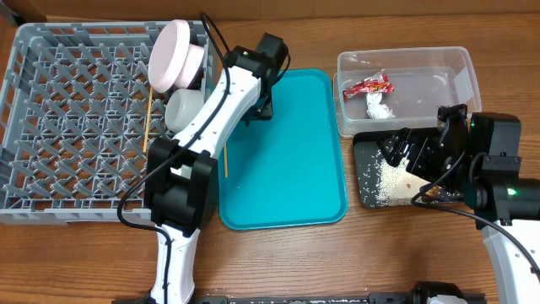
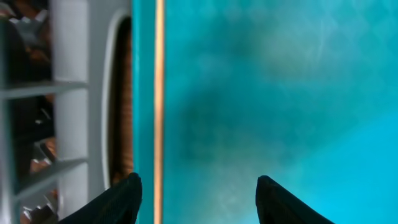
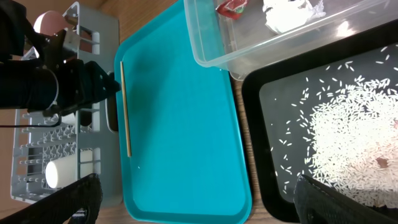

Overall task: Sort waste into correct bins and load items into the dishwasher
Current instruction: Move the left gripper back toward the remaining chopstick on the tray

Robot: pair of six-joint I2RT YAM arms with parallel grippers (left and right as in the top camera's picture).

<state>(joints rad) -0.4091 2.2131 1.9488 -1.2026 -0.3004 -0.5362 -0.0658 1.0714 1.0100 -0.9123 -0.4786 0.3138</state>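
Note:
My left gripper (image 1: 262,108) (image 2: 199,196) is open and empty, low over the far left part of the teal tray (image 1: 287,169). A thin wooden chopstick (image 2: 159,93) (image 1: 225,159) lies along the tray's left edge, between the fingers and close to the left one. My right gripper (image 1: 412,154) (image 3: 199,208) is open and empty above the black tray (image 1: 365,173), which holds white rice (image 1: 391,181) (image 3: 354,130). The clear tub (image 1: 405,55) holds the red wrapper (image 1: 369,85) and the white paper wad (image 1: 378,105).
The grey dish rack (image 1: 76,127) at the left holds pink bowls (image 1: 177,55), a white cup (image 1: 184,108) and a second chopstick (image 1: 148,118). The left arm reaches over the rack's right wall. The rack also shows in the right wrist view (image 3: 93,37).

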